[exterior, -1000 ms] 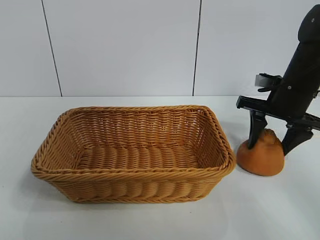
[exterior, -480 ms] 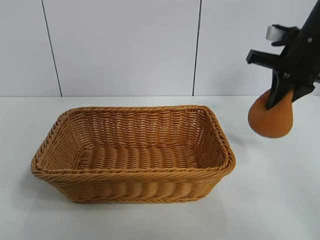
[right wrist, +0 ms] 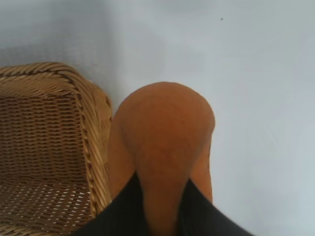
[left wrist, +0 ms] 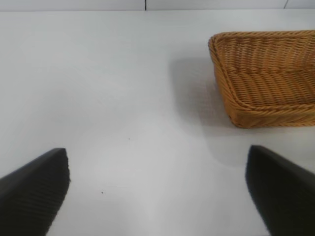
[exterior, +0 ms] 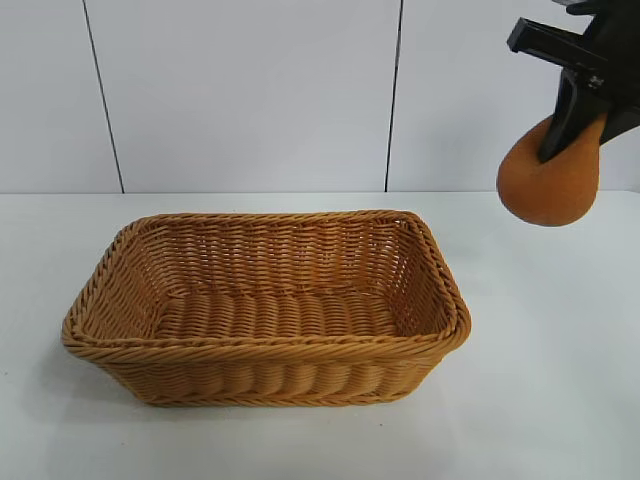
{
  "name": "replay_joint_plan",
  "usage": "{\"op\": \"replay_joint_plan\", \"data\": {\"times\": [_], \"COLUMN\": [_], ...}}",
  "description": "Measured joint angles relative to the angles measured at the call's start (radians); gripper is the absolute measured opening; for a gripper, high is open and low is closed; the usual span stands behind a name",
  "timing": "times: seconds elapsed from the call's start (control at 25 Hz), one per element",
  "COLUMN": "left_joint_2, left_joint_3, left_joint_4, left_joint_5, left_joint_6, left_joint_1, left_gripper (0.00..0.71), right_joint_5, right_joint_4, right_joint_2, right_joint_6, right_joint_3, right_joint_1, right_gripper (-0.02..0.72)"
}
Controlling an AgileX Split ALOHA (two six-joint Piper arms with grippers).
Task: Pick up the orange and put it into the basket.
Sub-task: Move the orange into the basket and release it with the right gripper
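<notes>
The orange point(exterior: 550, 180) hangs in the air at the upper right, pinched at its knobby top by my right gripper point(exterior: 572, 135), which is shut on it. It is well above the table and to the right of the basket point(exterior: 265, 345), a large tan wicker basket in the middle of the table. In the right wrist view the orange point(right wrist: 165, 132) fills the centre between the black fingers point(right wrist: 123, 211), with the basket's corner point(right wrist: 91, 123) beside it. My left gripper point(left wrist: 157, 191) is open over bare table, with the basket point(left wrist: 266, 73) farther off.
The white table point(exterior: 540, 400) runs to a white panelled wall point(exterior: 250, 90) behind. The basket's inside holds nothing.
My right gripper closed on the orange's top and lifted it off the table, rising steadily up at the right of the basket. The basket has not moved.
</notes>
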Motion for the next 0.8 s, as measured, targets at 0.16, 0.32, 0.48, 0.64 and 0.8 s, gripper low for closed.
{"op": "replay_joint_plan", "data": {"times": [0.16, 0.32, 0.48, 0.64, 0.8], "left_joint_2": [0.000, 0.000, 0.000, 0.000, 0.000], "left_joint_3": [0.000, 0.000, 0.000, 0.000, 0.000], "left_joint_4": [0.000, 0.000, 0.000, 0.000, 0.000], "left_joint_5": [0.000, 0.000, 0.000, 0.000, 0.000], "left_joint_6": [0.000, 0.000, 0.000, 0.000, 0.000], "left_joint_1": [0.000, 0.000, 0.000, 0.000, 0.000], "left_gripper": [0.693, 0.693, 0.693, 0.693, 0.693], "right_joint_5": [-0.052, -0.115, -0.173, -0.260, -0.348], "right_joint_4": [0.035, 0.048, 0.051, 0.053, 0.063], "right_joint_2": [0.000, 0.005, 0.052, 0.134, 0.225], "right_joint_6": [0.001, 0.021, 0.048, 0.065, 0.084], "right_joint_3": [0.000, 0.000, 0.000, 0.000, 0.000], "right_joint_1": [0.133, 0.266, 0.361, 0.416, 0.444], "right_gripper": [0.034, 0.034, 0.034, 0.034, 0.034]}}
